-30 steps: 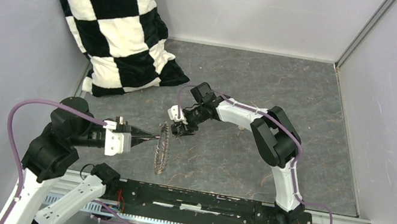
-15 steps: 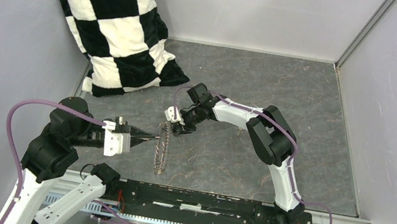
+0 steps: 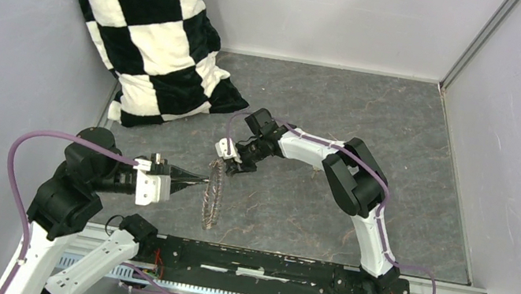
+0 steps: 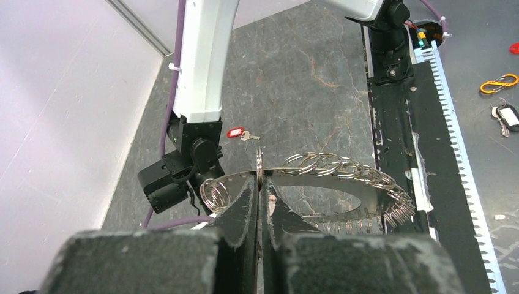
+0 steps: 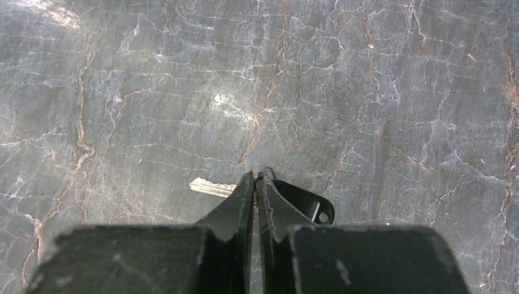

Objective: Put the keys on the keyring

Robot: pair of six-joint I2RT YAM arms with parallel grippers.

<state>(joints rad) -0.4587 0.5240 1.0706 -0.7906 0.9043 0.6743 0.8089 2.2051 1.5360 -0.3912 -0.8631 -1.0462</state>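
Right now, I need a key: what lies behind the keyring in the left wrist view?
The red-headed key lies on the table beyond the keyring. The left jaws hide the stretch of table right behind its near rim.

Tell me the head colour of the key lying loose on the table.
Red. The key shows best in the left wrist view.

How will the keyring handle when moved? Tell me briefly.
Probably stiff: the keyring holds its hoop shape though the left gripper pinches only its edge. The small rings strung on it look loose, so they would likely slide and swing. Thin bare metal may pivot in the grip.
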